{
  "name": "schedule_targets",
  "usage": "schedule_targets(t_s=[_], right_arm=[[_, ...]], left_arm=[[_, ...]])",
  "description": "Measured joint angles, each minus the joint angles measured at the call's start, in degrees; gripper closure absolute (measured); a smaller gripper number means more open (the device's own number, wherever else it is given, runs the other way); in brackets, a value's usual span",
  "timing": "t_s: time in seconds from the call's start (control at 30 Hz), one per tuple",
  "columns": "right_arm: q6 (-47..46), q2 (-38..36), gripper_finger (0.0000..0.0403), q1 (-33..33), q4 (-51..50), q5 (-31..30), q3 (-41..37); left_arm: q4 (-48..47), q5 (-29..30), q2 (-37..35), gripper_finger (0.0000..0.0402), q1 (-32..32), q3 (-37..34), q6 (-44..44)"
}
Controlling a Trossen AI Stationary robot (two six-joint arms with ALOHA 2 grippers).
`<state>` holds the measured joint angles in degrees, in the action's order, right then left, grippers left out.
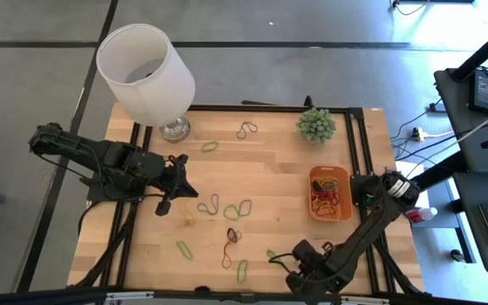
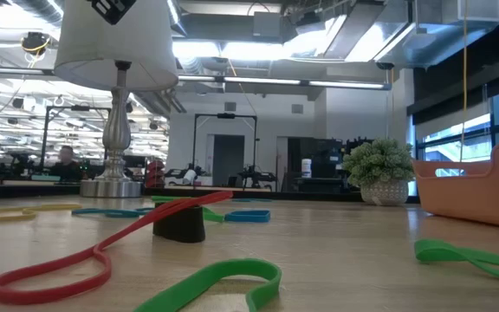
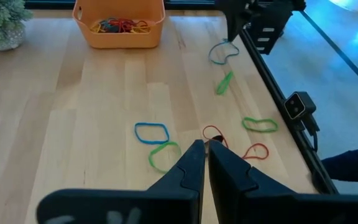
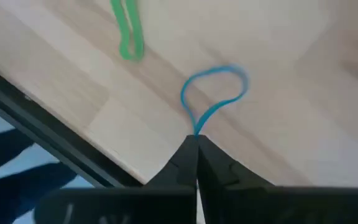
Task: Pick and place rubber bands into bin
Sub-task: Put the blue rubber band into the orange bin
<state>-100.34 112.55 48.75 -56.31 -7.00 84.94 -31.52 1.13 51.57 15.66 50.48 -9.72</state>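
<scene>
Pinching the tail of a blue band [image 4: 216, 93], the right gripper [image 4: 196, 144] has its fingers pressed together at the lower middle of its wrist view, low at the front edge of the table [image 1: 269, 182]; in the high view it sits at the bottom, right of centre [image 1: 297, 264]. Only a thin end of the loop seems caught, so the lift should be slow and straight up, checking that the band comes free of the wood before swinging. A green band [image 4: 128, 28] lies near it, at the upper left of that view, and should stay clear of the fingers. The bin [image 1: 329, 193] stands right of centre in the high view, already holding a tangle of bands, so the carry runs up and to the right; release well inside the rim so the band cannot spring out. The left gripper [image 3: 204, 152] waits closed and empty over loose bands at centre-left; the lamp [image 1: 146, 72] stands upper left
</scene>
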Motion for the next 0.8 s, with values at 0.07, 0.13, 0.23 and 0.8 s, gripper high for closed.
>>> schedule_targets(t_s=[0.07,0.13,0.23,0.8], right_arm=[[-0.04,-0.02,0.0401,-0.73,-3.80,-1.85,2.60],[-0.04,-0.02,0.0401,-1.56,-8.35,-3.94,5.43],[-0.06,-0.11,0.0401,-2.70,-14.99,-7.54,9.56],[7.63,-10.90,0.0402,-12.29,-33.83,-23.68,12.37]], left_arm=[[0.00,0.26,0.00,0.0387,-0.01,0.00,0.00],[0.01,0.58,0.00,0.0387,0.00,0.00,0.00],[0.03,0.83,0.00,0.0387,0.00,0.00,0.00],[1.20,6.12,0.00,0.0387,-0.26,0.02,0.03]])
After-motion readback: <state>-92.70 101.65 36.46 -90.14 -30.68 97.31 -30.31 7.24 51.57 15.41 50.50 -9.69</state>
